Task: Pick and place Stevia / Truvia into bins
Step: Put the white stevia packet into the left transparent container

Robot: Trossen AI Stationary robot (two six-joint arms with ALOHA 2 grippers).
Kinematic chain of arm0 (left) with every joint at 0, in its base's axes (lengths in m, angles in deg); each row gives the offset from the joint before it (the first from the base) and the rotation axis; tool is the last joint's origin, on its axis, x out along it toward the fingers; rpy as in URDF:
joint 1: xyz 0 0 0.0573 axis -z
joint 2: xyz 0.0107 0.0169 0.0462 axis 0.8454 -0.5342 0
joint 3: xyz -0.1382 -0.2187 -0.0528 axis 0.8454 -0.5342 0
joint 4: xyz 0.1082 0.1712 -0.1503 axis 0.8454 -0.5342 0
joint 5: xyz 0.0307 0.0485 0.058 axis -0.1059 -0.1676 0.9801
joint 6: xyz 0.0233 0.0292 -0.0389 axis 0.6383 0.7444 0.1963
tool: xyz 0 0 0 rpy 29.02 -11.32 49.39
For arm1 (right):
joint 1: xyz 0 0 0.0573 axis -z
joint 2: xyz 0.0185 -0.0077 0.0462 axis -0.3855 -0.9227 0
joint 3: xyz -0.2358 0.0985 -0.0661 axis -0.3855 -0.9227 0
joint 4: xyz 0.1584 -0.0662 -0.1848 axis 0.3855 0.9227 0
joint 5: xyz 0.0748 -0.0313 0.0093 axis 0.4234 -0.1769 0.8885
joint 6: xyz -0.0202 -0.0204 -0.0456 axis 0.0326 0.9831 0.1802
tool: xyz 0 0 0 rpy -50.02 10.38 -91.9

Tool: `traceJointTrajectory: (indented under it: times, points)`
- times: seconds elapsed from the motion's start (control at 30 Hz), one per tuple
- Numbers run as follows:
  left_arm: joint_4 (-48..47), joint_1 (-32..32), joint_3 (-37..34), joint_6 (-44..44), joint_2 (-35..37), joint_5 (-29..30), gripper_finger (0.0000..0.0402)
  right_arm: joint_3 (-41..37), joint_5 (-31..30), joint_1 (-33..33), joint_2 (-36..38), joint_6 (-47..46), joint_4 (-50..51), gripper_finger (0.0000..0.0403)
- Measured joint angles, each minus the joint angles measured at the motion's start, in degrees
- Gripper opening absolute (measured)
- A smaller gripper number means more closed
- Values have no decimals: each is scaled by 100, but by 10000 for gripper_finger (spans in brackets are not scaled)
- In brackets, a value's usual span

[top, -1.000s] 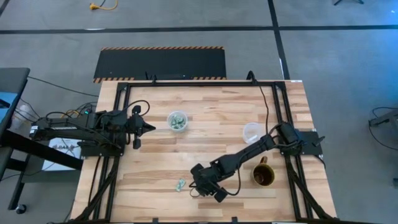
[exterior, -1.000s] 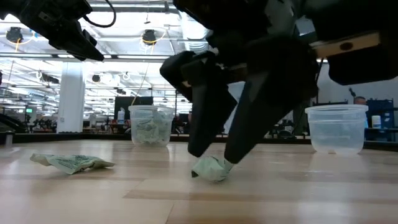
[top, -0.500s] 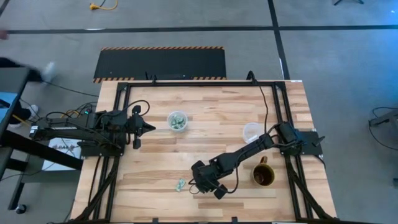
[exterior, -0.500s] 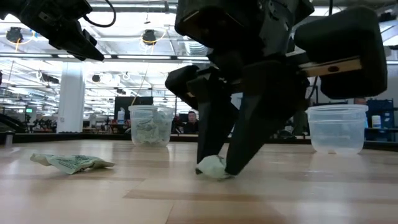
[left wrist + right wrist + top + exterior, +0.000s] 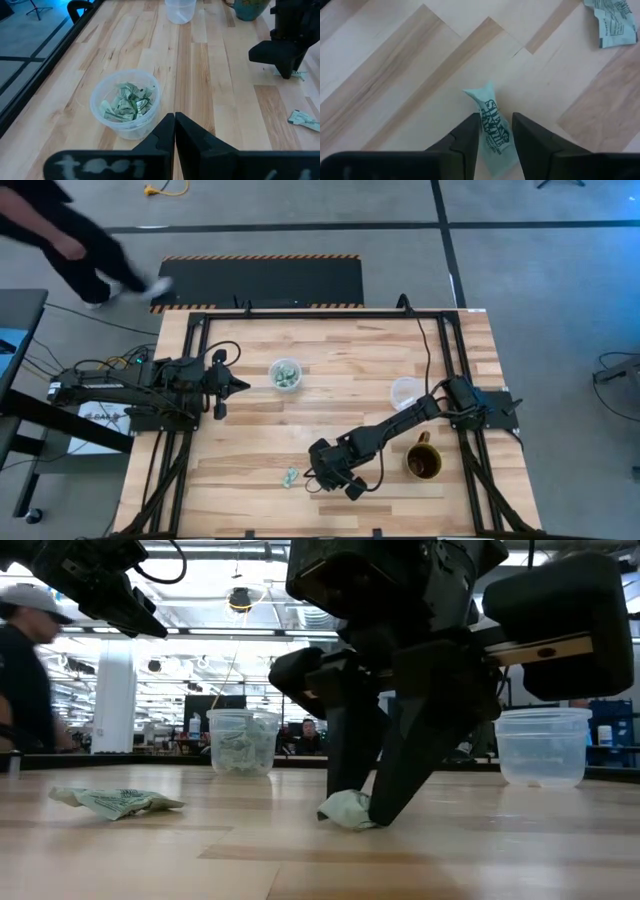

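Observation:
Near the table's front middle, a pale green Stevia sachet lies between the two fingers of my right gripper, which is still closing on it; it also shows in the low view. A second sachet lies flat just left of it. One clear bin holds several sachets; the other bin stands empty at the right. My left gripper hovers shut at the table's left, near the filled bin. My right gripper has the sachet's two long edges between its two fingers, not yet pinched, near one end. The fingers slant down from above and lie along the sachet's sides. The sachet rests on the table, slightly crumpled, its free end sticking out beyond the fingertips.
A brown mug stands by the right arm, near the empty bin. A black frame rail runs around the tabletop. A person walks past on the floor beyond the far left corner.
My right gripper's fingers have drawn together around the sachet on the table and now stand close at both its sides; the sachet has shifted slightly between them. A person has walked into view beyond the table's far left corner.

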Motion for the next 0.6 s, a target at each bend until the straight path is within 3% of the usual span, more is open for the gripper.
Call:
traceJointTrajectory:
  times: [0.6]
  points:
    - [0,0,0,0,-2,0,0,69,-32,120,24,-46,246,7]
